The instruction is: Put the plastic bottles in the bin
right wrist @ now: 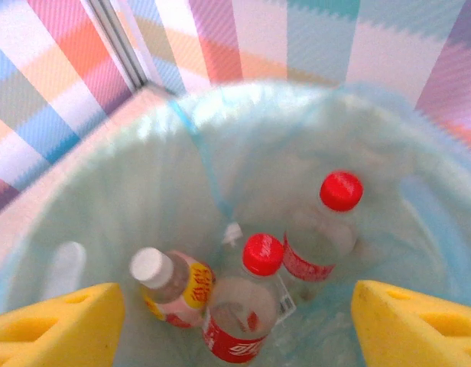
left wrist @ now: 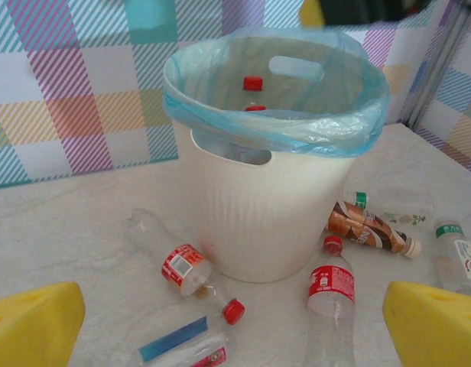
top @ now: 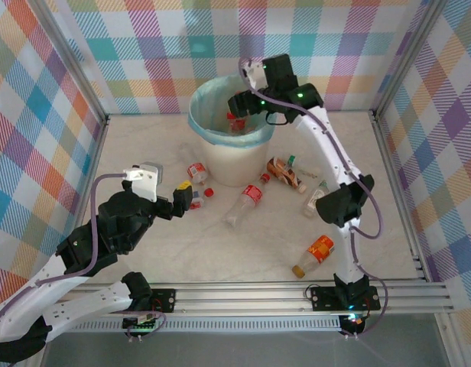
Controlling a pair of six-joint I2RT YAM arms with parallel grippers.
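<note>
Yellow pads (right wrist: pixel 56 329) of right hand (right wrist: pixel 235 321) spread apart, empty, over the bin (top: pixel 220 160) by the bench's (top: pixel 144 145) far edge, three plastic bottles (right wrist: pixel 319 237) down inside; left hand (top: pixel 188 195) likewise apart and empty, nearer the left edge, loose bottles (top: pixel 251 200) lying around the bin's foot.

Left wrist: two red caps (left wrist: pixel 253 82) show above the bin (left wrist: pixel 258 222) rim, bottle bodies hidden behind the wall. Green-capped bottle (left wrist: pixel 459 260) at the bin's 4 o'clock is cut by the right edge. Red-label bottle (left wrist: pixel 331 294) at 5 o'clock and blue-label bottle (left wrist: pixel 174 339) at 7 o'clock run off the bottom. Right wrist: nearest red-capped bottle (right wrist: pixel 243 313) clipped at the bottom, checked backdrop (right wrist: pixel 243 38) blurred. Top: clear bottle (top: pixel 318 193) at the bin's 4 o'clock partly behind the right arm (top: pixel 331 157). Label print too small to read.
</note>
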